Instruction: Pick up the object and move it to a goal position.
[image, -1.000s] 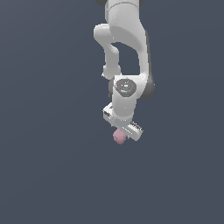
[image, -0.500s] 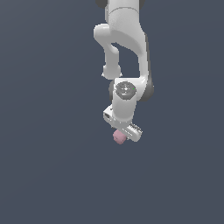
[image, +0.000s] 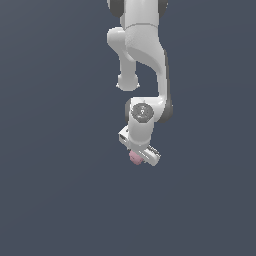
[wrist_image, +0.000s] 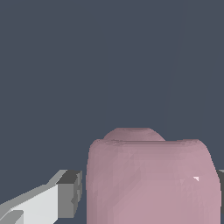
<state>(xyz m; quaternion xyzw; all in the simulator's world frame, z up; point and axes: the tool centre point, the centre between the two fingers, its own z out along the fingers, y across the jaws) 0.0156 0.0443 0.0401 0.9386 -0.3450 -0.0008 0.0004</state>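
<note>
**Handling Notes: Pink Blob at the Gripper**

The pink blob (image: 134, 158) sits at the tip of the white gripper (image: 137, 159), directly below the arm's (image: 142, 55) wrist joint in the exterior view. No table edge or goal marker is visible against the plain dark background, so its height above any surface cannot be determined.

In the wrist view, the blob (wrist_image: 151, 179) fills the space between the fingers. One grey-tipped finger (wrist_image: 65, 194) stands just beside its flank, with a thin dark gap showing; the opposite finger is barely visible at the frame edge. The fingers appear open around the blob and not yet gripping it, and actual pad contact cannot be confirmed from these views.

Handling assessment:

- Weight: the blob is far smaller than the gripper and is probably light.
- Surface: matte finish, likely offering fair friction against the pads.
- Shape: lumpy and rounded, with a domed top. Curved flanks give small contact patches, so the blob may roll or pivot under sideways force.
- Recommended hold: across the widest part of the body, pads on opposite flanks, centred.

Risk: abrupt motion could let the blob rotate or slip.
</note>
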